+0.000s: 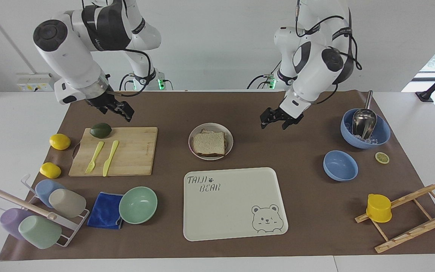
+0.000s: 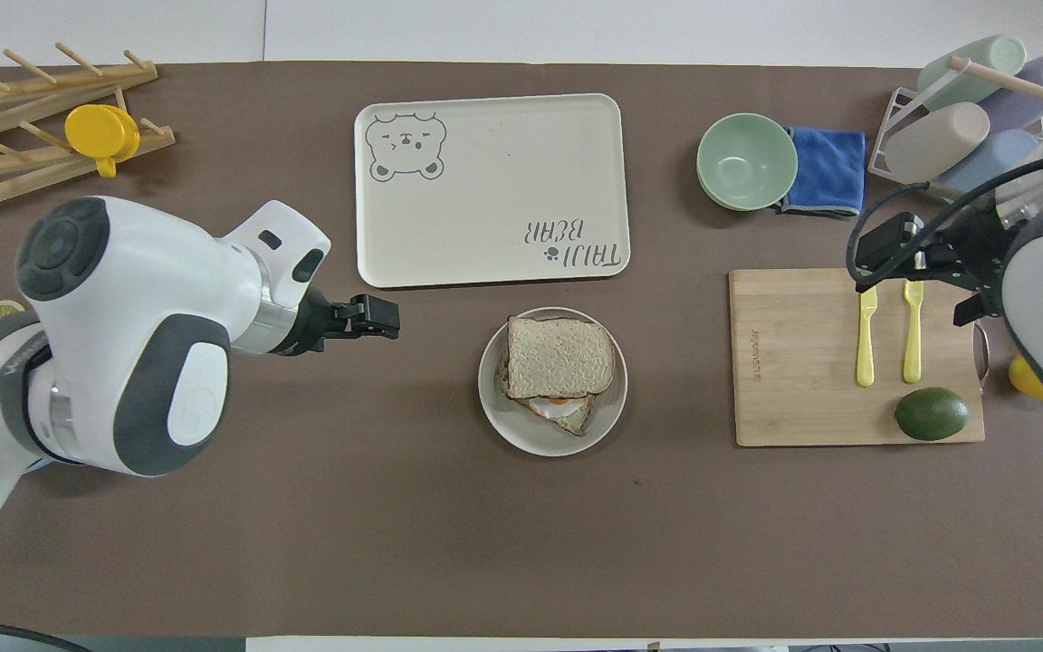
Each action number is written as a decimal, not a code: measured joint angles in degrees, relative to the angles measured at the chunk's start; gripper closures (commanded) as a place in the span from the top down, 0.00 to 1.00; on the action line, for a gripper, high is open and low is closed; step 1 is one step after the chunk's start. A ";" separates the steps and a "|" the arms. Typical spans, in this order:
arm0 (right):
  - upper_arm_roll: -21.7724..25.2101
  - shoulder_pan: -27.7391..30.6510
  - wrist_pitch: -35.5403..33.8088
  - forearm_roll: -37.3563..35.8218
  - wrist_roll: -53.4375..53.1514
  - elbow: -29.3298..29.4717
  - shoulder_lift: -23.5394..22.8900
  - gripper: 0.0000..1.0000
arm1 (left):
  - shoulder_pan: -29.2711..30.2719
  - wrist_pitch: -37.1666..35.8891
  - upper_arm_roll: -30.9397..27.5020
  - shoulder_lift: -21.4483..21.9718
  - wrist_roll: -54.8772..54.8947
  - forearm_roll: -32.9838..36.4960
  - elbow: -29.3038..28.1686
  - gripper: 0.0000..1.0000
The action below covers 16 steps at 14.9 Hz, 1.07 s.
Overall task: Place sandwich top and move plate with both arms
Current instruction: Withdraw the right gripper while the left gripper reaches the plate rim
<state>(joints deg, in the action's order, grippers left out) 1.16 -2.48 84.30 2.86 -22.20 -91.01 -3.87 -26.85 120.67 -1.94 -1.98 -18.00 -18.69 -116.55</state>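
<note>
The sandwich top [image 1: 209, 143], a roughly square slice with no clear long axis, is lying flat on the plate [image 1: 229, 135], its edges running almost parallel to those of the tray [image 1: 236, 223] and its upper face pointing at the ceiling. In the overhead view it is sitting slightly askew on a lower slice, with a bit of fried egg [image 2: 559, 405] peeking out on the side nearer to the robots. The plate is resting on the brown table cover [image 1: 278, 151] just nearer to the robots than the tray, which is carrying nothing but its bear drawing. The left gripper [image 1: 279, 121] is hanging with its jaws released and empty over bare cover beside the plate, toward the left arm's end of the table. The right gripper [image 1: 117, 109] is hovering, also released and empty, over the cutting board [image 1: 134, 151]; the board is lying beside the plate toward the right arm's end and is also bearing a yellow fork [image 1: 94, 157] and knife [image 1: 110, 157]. Toward the left arm's end from the plate, a blue bowl [image 1: 380, 138] is holding ice and a metal scoop [image 1: 364, 121], while a smaller blue bowl [image 1: 340, 165] and, by the tray, a mint-green bowl [image 1: 138, 205] are standing empty.
</note>
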 measured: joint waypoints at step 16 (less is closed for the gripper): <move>9.15 -4.39 0.90 -0.46 14.85 -4.53 3.89 1.00 | -10.46 17.67 -0.13 -10.53 -1.23 -4.93 -4.18 0.93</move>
<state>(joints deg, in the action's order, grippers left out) 10.31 -6.87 85.20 2.40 -7.35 -95.53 0.02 -37.31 138.34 -2.07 -12.51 -19.23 -23.62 -120.73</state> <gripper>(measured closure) 0.000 0.057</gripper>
